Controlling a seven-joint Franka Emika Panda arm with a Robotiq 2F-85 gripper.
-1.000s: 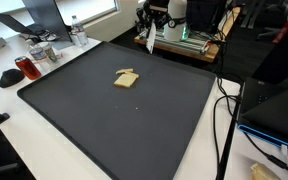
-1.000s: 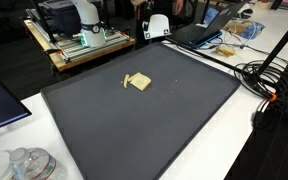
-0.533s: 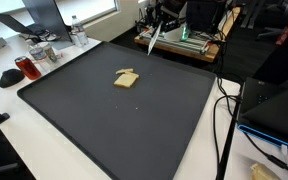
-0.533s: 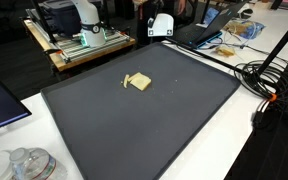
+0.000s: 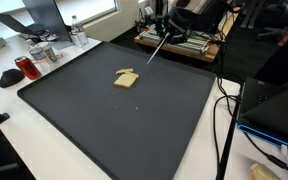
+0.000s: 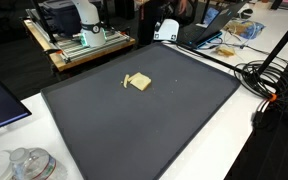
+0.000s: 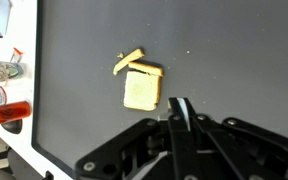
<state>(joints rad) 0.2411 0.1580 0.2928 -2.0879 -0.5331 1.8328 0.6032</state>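
Gripper [image 7: 179,106], jaws pinched shut on thin pale plate-like tool [image 5: 156,52], over tan square bread slice [image 7: 141,90] on black rubber mat [image 5: 104,125]; likely hazard: tool pivoting in narrow grip.

**Thin plate** [image 5: 157,51]: a broad, flat white piece, clamped between the closed fingers of the gripper [image 7: 180,120] and slanted downward over the far edge of the black mat [image 5: 134,130]. **Tan slice** [image 7: 142,90]: a flat, squarish, pale-brown piece, laid flat on the mat's far half. **Tan strip** [image 7: 128,61]: a narrow sliver, laid askew at one corner of the slice; contact cannot be told.
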